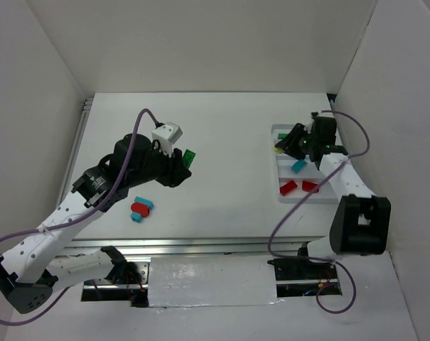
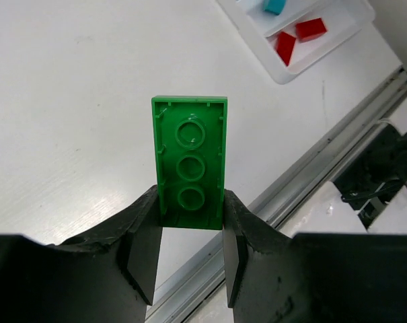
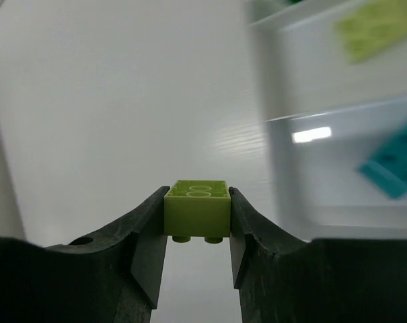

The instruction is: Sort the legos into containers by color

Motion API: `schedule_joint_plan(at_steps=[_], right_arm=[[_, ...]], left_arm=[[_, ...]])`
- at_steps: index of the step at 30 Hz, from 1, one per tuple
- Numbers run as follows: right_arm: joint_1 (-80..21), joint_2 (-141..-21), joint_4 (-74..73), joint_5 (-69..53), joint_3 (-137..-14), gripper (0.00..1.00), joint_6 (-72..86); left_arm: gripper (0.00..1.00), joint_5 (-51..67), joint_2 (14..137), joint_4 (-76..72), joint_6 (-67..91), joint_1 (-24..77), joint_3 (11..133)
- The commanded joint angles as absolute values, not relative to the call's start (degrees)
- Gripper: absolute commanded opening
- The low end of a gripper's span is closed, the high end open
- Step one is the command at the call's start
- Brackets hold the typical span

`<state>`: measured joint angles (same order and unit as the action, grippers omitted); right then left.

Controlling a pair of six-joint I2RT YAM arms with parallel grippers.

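we see the left jaws clamped on the short end of a dark green lego (image 2: 190, 161), a flat plate whose hollow underside, with three round tubes, faces the wrist camera. most of the plate sticks out past the jaws. in the top view the plate (image 1: 190, 157) sits over the white tabletop (image 1: 222, 121), left of centre and well apart from the tray (image 1: 276, 129).

the right jaws are clamped on a yellow-green lego (image 3: 197, 205), held by its two sides with its studs at the lower edge of the wrist view. from above, this brick (image 1: 278, 150) is at the tray's left rim. we cannot tell whether it is over the tray or just outside it.

inside the tray a cyan lego (image 1: 298, 165) lies in a middle compartment, and two red legos (image 1: 288, 187) (image 1: 310, 186) lie side by side in the nearest one. a blurred yellow-green piece (image 3: 375, 30) shows in a farther compartment.

near the left arm, a loose cluster (image 1: 139, 209) of two cyan bricks and one red brick lies on the tabletop, the three touching.
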<state>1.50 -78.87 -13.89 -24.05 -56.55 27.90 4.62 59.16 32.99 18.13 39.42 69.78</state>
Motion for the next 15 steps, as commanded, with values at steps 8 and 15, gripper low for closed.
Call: schedule_joint_plan(at_steps=[8, 15], right_arm=[[9.1, -100.0, -22.2, 3.3, -78.7, 0.00, 37.9], [11.0, -108.2, -23.8, 7.6, -84.2, 0.01, 39.5]], left_arm=[[0.00, 3.3, 53.5, 30.8, 18.2, 38.9, 62.8], [0.00, 2.5, 53.4, 32.1, 16.9, 39.0, 62.1]])
